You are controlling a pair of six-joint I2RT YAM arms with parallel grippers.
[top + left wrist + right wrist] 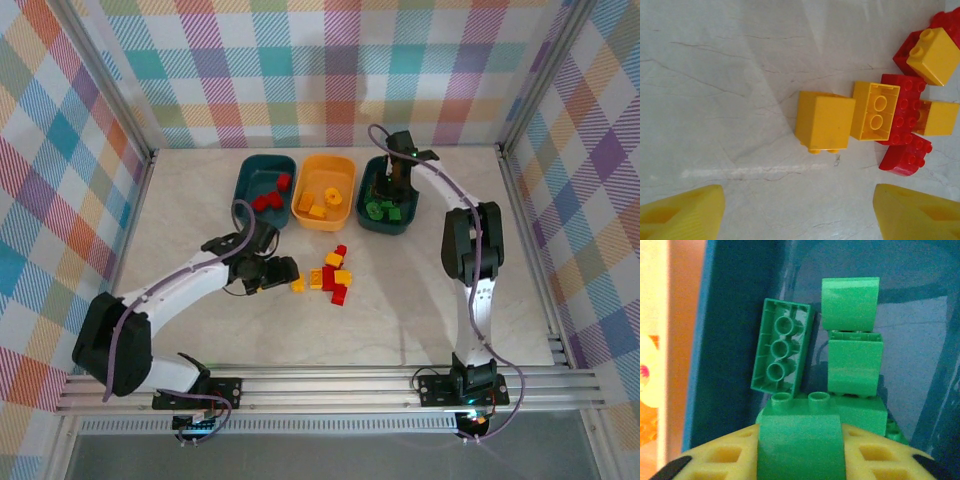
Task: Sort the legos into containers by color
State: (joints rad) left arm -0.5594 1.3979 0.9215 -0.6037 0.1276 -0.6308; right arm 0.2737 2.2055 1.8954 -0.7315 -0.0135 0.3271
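Green brick (801, 432) pinched in right tool (800, 467) over teal tub (722, 340); left tool (799, 215) spread.

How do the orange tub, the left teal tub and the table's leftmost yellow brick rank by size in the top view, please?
1-2: orange tub and left teal tub, alike.
3: leftmost yellow brick.

Pale marbled counter (715, 75). Near the centre lies a yellow brick (824, 121), with an upturned yellow brick (876, 111) just beside it, hollow side showing. Red bricks (905, 120) and two further yellow bricks (936, 49) cluster on the right. The left jaws stand wide apart, their yellow fingertips (682, 212) in the bottom corners.
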